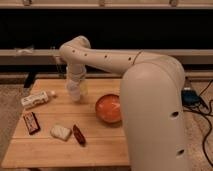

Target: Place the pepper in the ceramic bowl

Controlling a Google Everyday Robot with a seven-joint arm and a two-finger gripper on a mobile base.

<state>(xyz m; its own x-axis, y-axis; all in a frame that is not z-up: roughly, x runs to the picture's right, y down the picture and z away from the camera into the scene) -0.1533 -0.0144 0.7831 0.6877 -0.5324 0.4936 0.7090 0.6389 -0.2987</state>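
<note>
The pepper [79, 135] is a small dark red tapered object lying on the wooden table [100, 147] near its front, left of centre. The ceramic bowl [109, 108] is round and orange inside, and stands right of centre, partly hidden behind my big white arm. My gripper [75, 94] points down over the back of the table, well behind the pepper and to the left of the bowl, apart from both. Nothing shows in it.
A pale whitish lump [60, 132] lies just left of the pepper. A flat dark brown bar [31, 122] lies at the left edge. A white bottle [37, 99] lies on its side at back left. Cables [200, 107] lie on the floor at right.
</note>
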